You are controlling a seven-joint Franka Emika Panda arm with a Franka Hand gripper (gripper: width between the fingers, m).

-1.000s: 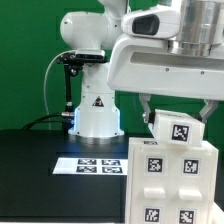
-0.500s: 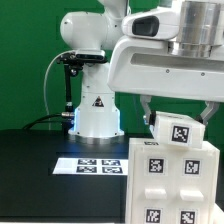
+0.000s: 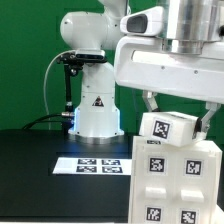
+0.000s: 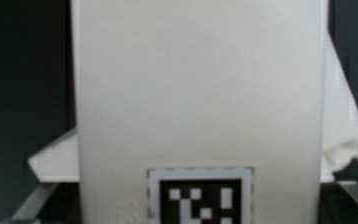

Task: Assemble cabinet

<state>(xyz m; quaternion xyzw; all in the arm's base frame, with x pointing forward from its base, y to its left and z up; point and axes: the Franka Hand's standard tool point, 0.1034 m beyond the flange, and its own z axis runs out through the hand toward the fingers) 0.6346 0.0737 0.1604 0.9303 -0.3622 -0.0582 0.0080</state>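
Note:
My gripper is shut on a small white cabinet panel that bears a black-and-white tag. The panel hangs tilted just above the top edge of the large white cabinet body. The body stands at the exterior view's lower right and shows several tags on its face. In the wrist view the held panel fills the middle, with its tag near the jaws. A grey finger shows beside it. A part of the cabinet lies behind.
The marker board lies flat on the black table, left of the cabinet body. The arm's white base stands behind it before a green backdrop. A black post with a cable rises at the base's left.
The held panel has tilted. The wrist has turned with it. The cabinet body has turned and shifted slightly right.

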